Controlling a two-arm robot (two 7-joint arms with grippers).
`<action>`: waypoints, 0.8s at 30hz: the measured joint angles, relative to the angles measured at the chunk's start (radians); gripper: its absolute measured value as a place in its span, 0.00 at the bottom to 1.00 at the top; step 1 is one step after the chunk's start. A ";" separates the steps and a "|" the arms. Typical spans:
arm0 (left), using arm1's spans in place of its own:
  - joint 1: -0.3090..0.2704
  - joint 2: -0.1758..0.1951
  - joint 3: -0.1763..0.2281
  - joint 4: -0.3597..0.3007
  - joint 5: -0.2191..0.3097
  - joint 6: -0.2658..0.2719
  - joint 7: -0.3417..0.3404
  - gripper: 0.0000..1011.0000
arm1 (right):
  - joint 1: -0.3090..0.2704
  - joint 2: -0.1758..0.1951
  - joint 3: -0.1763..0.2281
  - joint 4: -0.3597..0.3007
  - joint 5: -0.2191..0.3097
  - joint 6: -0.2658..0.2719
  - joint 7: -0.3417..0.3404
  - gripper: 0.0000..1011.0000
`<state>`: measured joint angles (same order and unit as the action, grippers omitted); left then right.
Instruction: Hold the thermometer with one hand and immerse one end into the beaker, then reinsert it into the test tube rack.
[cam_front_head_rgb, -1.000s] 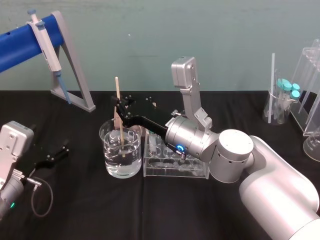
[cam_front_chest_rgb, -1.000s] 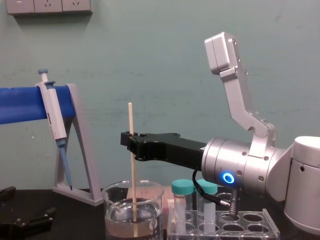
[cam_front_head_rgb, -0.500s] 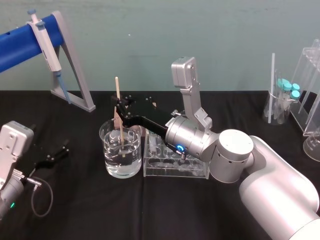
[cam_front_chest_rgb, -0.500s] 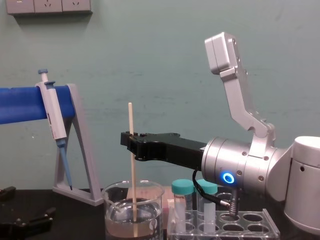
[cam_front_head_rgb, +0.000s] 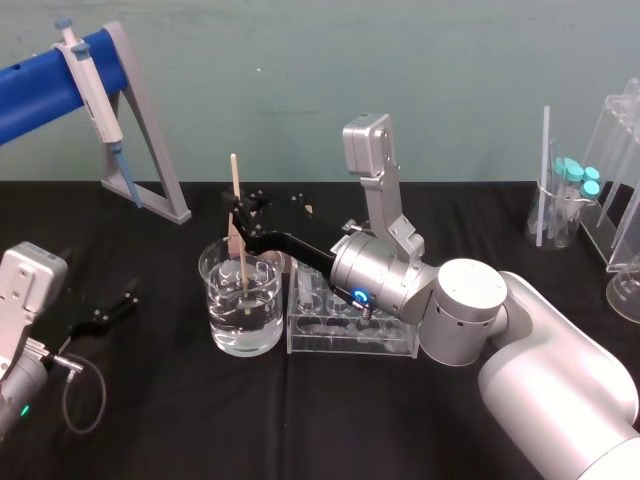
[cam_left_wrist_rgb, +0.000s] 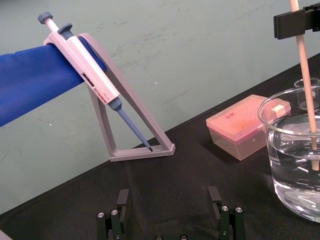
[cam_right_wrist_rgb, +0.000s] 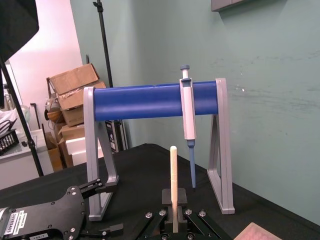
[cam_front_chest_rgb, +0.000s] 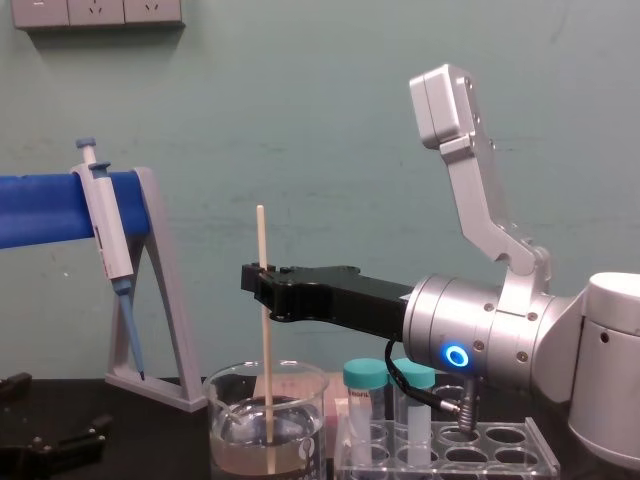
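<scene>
Thermometer (cam_front_chest_rgb: 266, 345): stands near upright, with a slight lean. Its lower end is under the clear liquid in the large beaker (cam_front_chest_rgb: 232, 425), well above the bottom, not touching it. Its upper end rises above the gripper.

Right gripper (cam_front_chest_rgb: 258, 285): long black fingers reach in level from the robot's right, above the beaker's rim. They are clamped on the thermometer well above its middle. In the right wrist view the rod (cam_right_wrist_rgb: 173, 185) rises straight out from between the pads.

Beaker: on the black table cover (cam_front_head_rgb: 200, 420), somewhat over half full.

Test tube rack (cam_front_head_rgb: 350, 338): just beside the beaker, on its right, under the right arm's silver wrist with the blue ring. Two teal-capped tubes (cam_front_chest_rgb: 364, 400) stand in its rear holes. The front holes seen in the chest view are vacant.

Pink box (cam_left_wrist_rgb: 242, 125): behind the beaker, near it.

Left gripper (cam_left_wrist_rgb: 168, 200): low over the table, well left of the beaker, fingers spread apart and holding nothing.

Grey-and-blue pipette (cam_front_head_rgb: 88, 85): hangs on the blue bar of its grey stand (cam_front_head_rgb: 150, 150), at the back left of the table.
</scene>
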<state>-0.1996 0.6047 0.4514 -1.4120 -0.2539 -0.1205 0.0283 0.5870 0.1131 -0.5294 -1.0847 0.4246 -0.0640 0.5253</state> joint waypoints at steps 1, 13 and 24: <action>0.000 0.000 0.000 0.000 0.000 0.000 0.000 0.99 | 0.000 0.000 0.000 0.000 0.000 0.000 0.000 0.05; 0.000 0.000 0.000 0.000 0.000 0.000 0.000 0.99 | 0.000 0.000 0.000 0.000 0.000 0.000 0.000 0.05; 0.000 0.000 0.000 0.000 0.000 0.000 0.000 0.99 | 0.000 0.000 0.000 0.000 0.000 0.000 0.000 0.05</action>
<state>-0.1995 0.6047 0.4514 -1.4120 -0.2539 -0.1205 0.0283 0.5870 0.1131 -0.5294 -1.0847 0.4247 -0.0640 0.5252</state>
